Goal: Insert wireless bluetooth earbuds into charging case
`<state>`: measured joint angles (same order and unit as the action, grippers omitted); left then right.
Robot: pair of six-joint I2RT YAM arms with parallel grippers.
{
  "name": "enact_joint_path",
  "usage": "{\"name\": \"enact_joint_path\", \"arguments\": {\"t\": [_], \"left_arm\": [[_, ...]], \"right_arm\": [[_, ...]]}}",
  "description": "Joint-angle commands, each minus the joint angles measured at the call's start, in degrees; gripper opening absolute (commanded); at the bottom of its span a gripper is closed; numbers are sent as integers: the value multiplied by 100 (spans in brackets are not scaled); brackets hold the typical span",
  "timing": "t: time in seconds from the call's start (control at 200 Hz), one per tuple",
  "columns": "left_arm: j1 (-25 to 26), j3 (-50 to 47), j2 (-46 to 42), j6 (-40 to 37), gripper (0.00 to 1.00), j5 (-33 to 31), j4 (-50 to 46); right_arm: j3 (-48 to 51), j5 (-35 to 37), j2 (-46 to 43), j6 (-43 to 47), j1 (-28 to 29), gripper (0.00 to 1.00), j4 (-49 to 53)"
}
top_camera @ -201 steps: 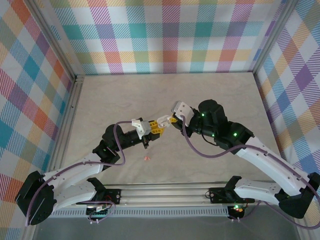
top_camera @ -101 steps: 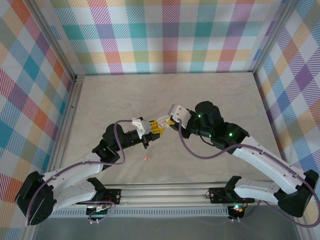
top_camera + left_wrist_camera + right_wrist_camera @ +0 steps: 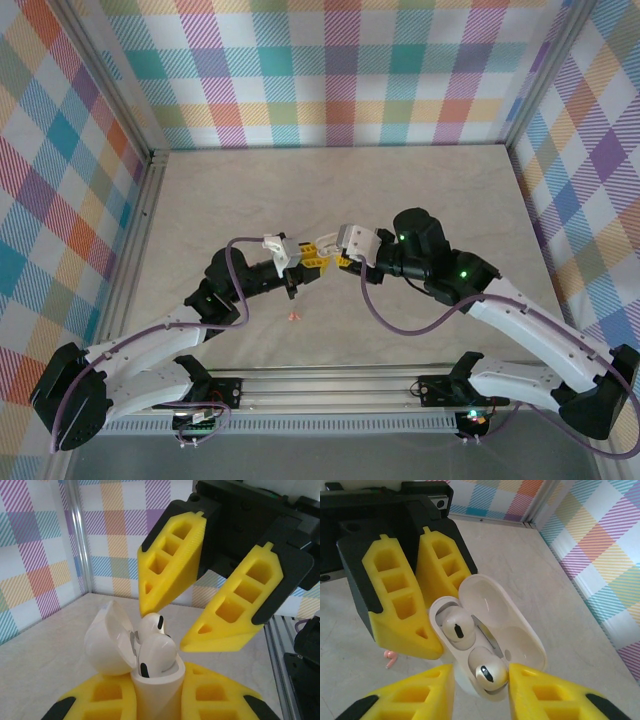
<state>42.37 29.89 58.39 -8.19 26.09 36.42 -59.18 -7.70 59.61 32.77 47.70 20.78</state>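
Note:
My left gripper [image 3: 157,705] is shut on the body of a white charging case [image 3: 155,695], held upright above the table with its lid [image 3: 107,640] swung open. Two white earbuds [image 3: 456,625] [image 3: 487,670] sit in the case's wells. My right gripper [image 3: 481,672] is open and hangs over the case, its yellow fingers [image 3: 540,690] on either side of the nearer earbud; one finger is at the bud's edge and the other stands clear of it. Both grippers meet at mid-table [image 3: 330,255]. A salmon-pink earbud [image 3: 293,316] lies loose on the table.
The pink earbud [image 3: 391,658] lies under and just left of the held case. Plaid walls with metal rails [image 3: 140,230] fence in the marble-patterned tabletop [image 3: 400,180]. Purple cables loop off both wrists.
My right gripper has shifted a little left and down over the case, and its jaws have parted from around the nearer white earbud. The left arm has held still.

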Motion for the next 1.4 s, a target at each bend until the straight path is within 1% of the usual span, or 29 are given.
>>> {"name": "enact_joint_path", "arguments": {"t": [0.0,0.235,0.34,0.46,0.6,0.675,0.72,0.83,0.935,0.99,1.06,1.22,1.355,1.395], "left_arm": [[43,210,-162,124,0,-71,485],[35,338,93,107,0,-174,277],[31,420,195,89,0,-158,188],[35,421,215,64,0,-113,145],[33,344,145,54,0,-96,96],[28,337,62,30,0,-66,14],[33,333,4,11,0,-27,-46],[33,381,-108,-83,0,75,-310],[34,421,-151,-138,0,247,-444],[34,449,-161,-163,0,354,-482],[30,489,-178,-206,0,397,-587],[34,508,-197,-288,0,367,-689],[35,591,-153,-347,0,397,-768],[34,612,-136,-359,0,407,-783]], "right_arm": [[-69,-386,-38,203,28,33,308],[-238,-368,-213,-117,29,37,452],[-487,-496,-268,-337,-51,43,691],[-847,-938,-297,-909,-506,46,858],[-1107,-1815,-205,-1529,-1153,49,822],[-1230,-2039,-26,-1759,-1340,50,903],[-1290,-2011,122,-1893,-1412,50,964],[-1627,-1579,668,-2322,-1521,49,1274],[-1954,-1522,1250,-2660,-1558,47,1523],[-2132,-1345,1529,-2982,-1553,46,1710],[-2320,-1243,1790,-3124,-1553,45,1955],[-2320,-1683,2088,-3359,-1545,40,2013],[-1980,-2011,1956,-3374,-1536,37,1712],[-1856,-2248,1871,-3345,-1536,36,1582]]}}
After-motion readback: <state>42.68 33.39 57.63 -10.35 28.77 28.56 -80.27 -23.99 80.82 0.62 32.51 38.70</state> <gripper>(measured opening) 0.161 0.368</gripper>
